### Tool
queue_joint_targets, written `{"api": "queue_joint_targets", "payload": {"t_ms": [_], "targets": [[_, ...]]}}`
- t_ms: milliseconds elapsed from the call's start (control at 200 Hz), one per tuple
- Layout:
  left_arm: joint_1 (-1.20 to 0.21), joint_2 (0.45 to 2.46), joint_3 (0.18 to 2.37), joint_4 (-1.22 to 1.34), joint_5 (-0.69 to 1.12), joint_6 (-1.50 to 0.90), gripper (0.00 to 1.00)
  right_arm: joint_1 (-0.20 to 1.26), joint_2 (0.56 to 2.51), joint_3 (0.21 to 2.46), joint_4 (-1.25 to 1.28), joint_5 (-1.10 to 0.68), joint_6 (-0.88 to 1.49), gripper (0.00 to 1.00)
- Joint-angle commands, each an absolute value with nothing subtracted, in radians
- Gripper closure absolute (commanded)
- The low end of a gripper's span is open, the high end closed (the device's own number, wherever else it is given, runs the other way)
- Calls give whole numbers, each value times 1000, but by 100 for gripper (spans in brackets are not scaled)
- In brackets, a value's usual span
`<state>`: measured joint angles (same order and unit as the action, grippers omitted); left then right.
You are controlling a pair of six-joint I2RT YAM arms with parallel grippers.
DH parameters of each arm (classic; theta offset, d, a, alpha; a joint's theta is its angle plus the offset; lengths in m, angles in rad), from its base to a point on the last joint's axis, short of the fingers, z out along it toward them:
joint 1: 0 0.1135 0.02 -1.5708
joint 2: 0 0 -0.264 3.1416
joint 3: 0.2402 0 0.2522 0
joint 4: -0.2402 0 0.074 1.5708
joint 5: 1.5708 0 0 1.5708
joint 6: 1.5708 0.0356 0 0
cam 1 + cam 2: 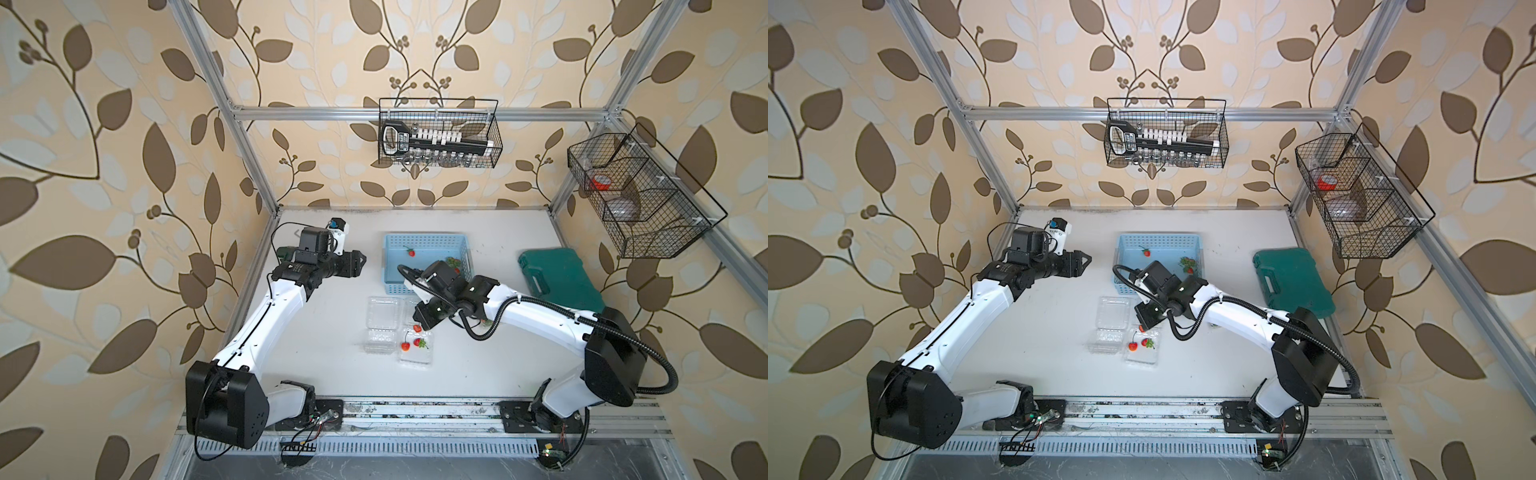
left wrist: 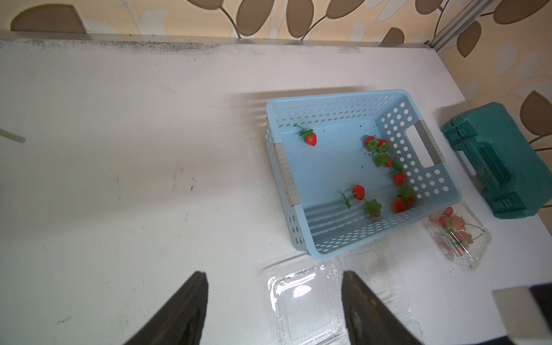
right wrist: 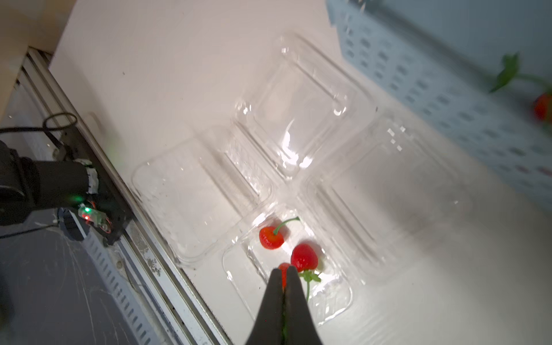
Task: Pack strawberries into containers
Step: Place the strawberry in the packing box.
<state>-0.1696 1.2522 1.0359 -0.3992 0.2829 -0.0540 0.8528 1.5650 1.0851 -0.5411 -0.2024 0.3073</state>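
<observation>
While the right gripper (image 3: 284, 269) is clamped tight on a strawberry (image 3: 283, 265) over an open clamshell (image 3: 337, 301) holding two berries (image 3: 271, 237), the left gripper (image 2: 274, 273) hangs above the table, jaws apart, nothing between them. A second open clamshell (image 3: 191, 194) sits empty right beside the first. Both are near the light blue basket (image 2: 328, 100), where several loose strawberries (image 2: 310, 139) lie on the floor. A closed clamshell (image 2: 466, 254) with berries inside sits at a basket corner, near the green case (image 2: 501, 161).
</observation>
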Motion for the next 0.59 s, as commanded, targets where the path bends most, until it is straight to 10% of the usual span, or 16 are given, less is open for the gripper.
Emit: {"api": "queue_joint_targets", "payload": {"t_ms": [0, 295, 590], "targets": [[-169, 1242, 1037, -393, 295, -46, 28, 881, 1576, 1059, -520, -186, 346, 98], [-169, 1238, 1034, -394, 290, -44, 28, 926, 1666, 1091, -549, -157, 331, 62], [-169, 1238, 1036, -396, 287, -41, 28, 885, 1633, 1208, -589, -86, 311, 56]]}}
